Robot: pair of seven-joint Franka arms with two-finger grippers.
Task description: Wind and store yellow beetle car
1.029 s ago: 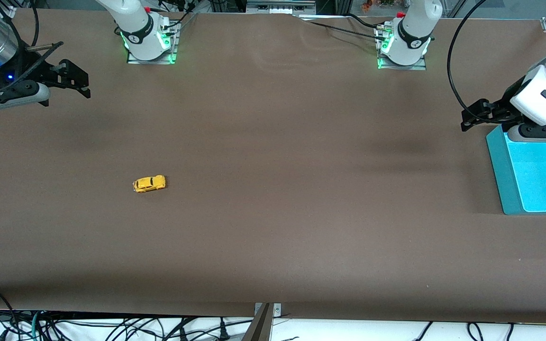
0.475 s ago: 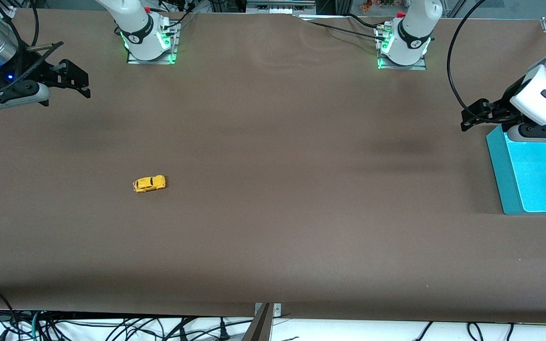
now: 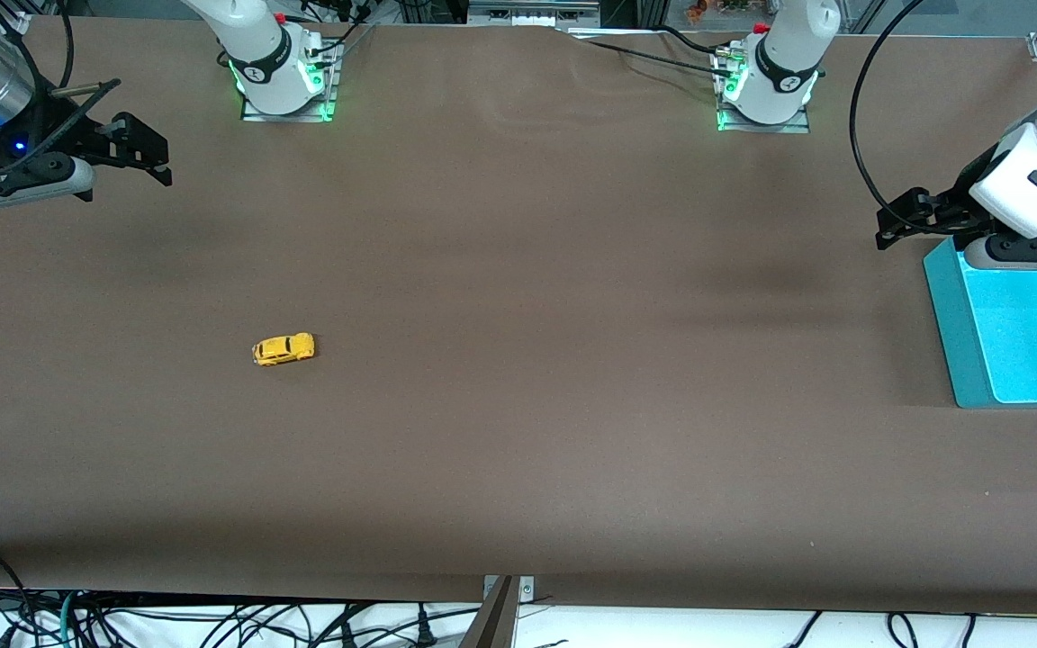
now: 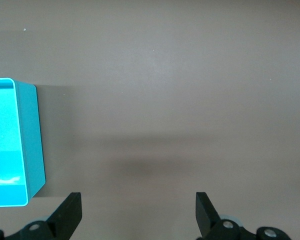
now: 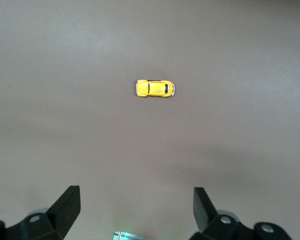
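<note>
right claw: up in the air over the right arm's end of the surface, fingers spread wide, holding nothing
car: on its wheels on bare surface, toward the right arm's end, well apart from both claws, untouched
car axis: long axis runs along the surface's length, roughly end to end; in the right wrist view the car lies crosswise ahead of the open fingers
nearer arm: right, by a lot
bin: teal, empty as far as visible, at the left arm's end
left claw: in the air by the bin's edge, spread wide, empty; arm waits
step: not begun; likely right claw drops onto the car
</note>
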